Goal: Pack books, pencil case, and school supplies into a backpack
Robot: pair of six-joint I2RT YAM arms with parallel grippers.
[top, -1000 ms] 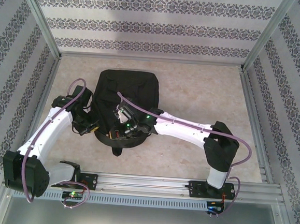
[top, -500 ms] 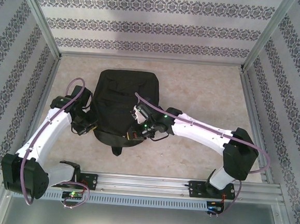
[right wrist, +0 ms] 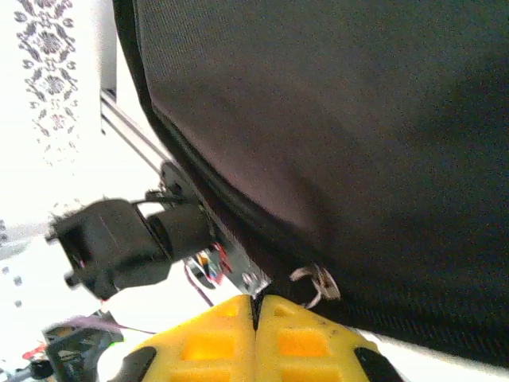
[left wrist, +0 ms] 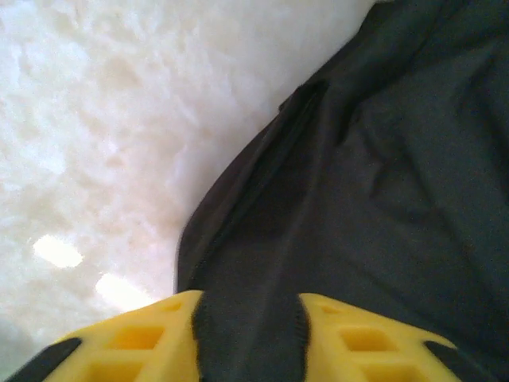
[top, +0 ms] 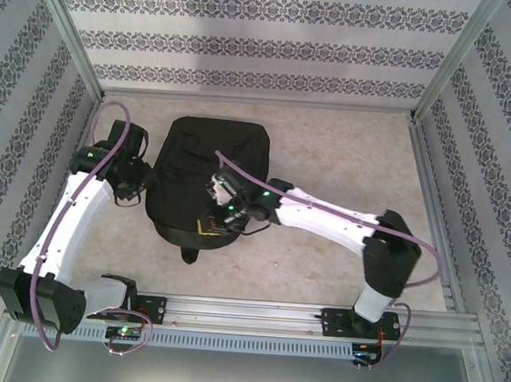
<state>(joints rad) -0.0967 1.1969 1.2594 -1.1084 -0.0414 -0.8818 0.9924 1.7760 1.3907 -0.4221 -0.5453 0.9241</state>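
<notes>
The left gripper (left wrist: 248, 318) has its yellow, square-pocketed fingers spread, with the wrinkled soft fabric of the black backpack (left wrist: 382, 183) directly ahead. The right gripper (right wrist: 256, 309) has its fingers pressed together, just below the backpack's woven, curved seam.

The backpack (top: 205, 174) is soft, matt black cloth, finely woven up close and creased into loose folds. The desk (top: 329, 153) under it is smooth and pale with a marble look, catching glossy highlights. The left gripper (left wrist: 248, 334) and right gripper (right wrist: 256, 334) are matt yellow moulded plastic, and the front rail (top: 255, 313) is brushed metal.
</notes>
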